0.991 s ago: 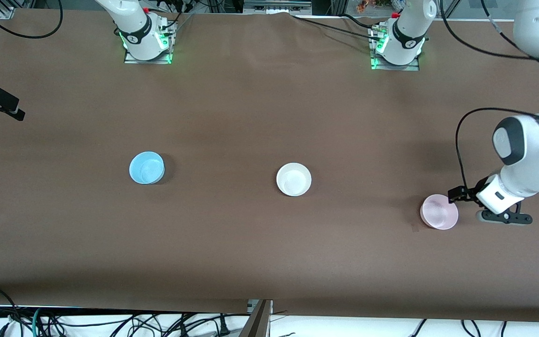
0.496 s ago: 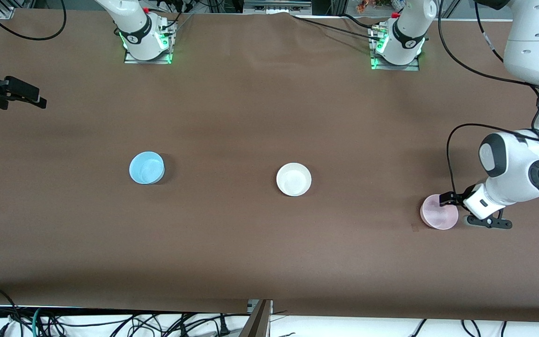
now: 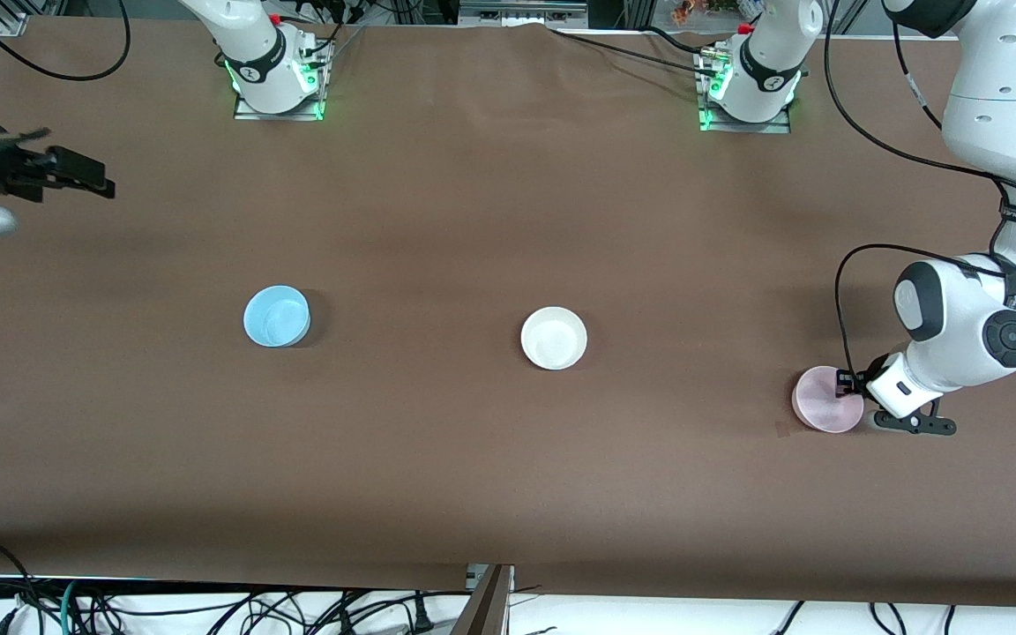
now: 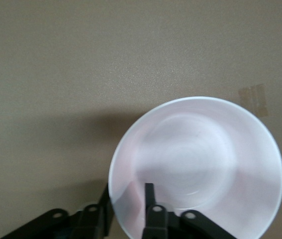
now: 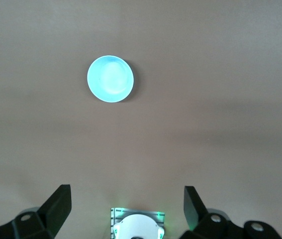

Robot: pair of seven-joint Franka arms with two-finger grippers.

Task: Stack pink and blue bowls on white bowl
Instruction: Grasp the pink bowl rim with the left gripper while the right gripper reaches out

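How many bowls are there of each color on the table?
Pink bowl: 1
Blue bowl: 1
White bowl: 1
Total: 3 bowls

Illumination is even and diffuse from overhead; the brown table reads mid-bright with no hard glare. Each bowl casts a short, soft shadow. In the left wrist view the pink bowl is slightly washed out, with a broad dim shadow beside it. In the right wrist view the blue bowl glows overexposed at its centre. Green indicator lights shine at both arm bases.
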